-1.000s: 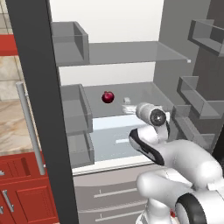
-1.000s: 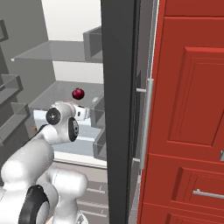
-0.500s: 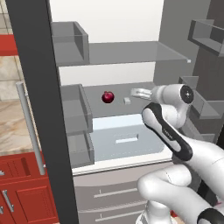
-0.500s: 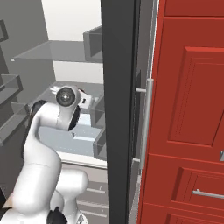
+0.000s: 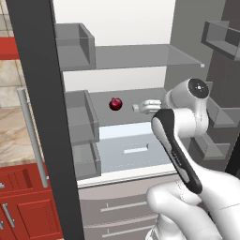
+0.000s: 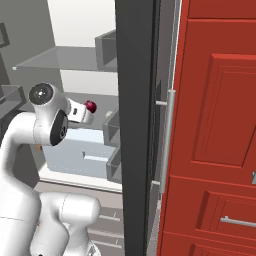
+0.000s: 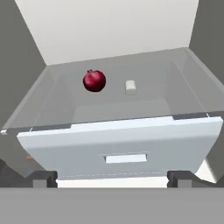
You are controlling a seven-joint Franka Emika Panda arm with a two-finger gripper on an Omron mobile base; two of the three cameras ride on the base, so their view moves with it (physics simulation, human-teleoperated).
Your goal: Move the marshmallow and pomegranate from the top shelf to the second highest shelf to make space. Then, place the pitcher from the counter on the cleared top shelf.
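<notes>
The dark red pomegranate (image 7: 94, 81) and the tiny off-white marshmallow (image 7: 130, 86) lie side by side on the second highest shelf (image 7: 153, 98), the fruit to the left. From the left base, the pomegranate (image 5: 116, 103) and marshmallow (image 5: 136, 108) rest on that grey shelf (image 5: 101, 115), under the bare glass top shelf (image 5: 140, 55). My gripper (image 5: 149, 106) hovers just right of the marshmallow, open and holding nothing. In the hand view the gripper (image 7: 112, 178) stands back over the drawer, facing both items. The pitcher is out of view. A strip of the counter (image 5: 11, 140) shows at the left.
A white drawer front (image 7: 127, 144) with a handle slot sits below the shelf. Grey door bins (image 5: 77, 117) line the left and more bins (image 5: 222, 37) the right. A dark fridge door (image 6: 135, 125) and a tall red cabinet (image 6: 220, 125) close off the right side.
My arm has lifted, its elbow rising, and the hand has drawn back a little from the marshmallow. Marshmallow and pomegranate stay where they were on the shelf.
</notes>
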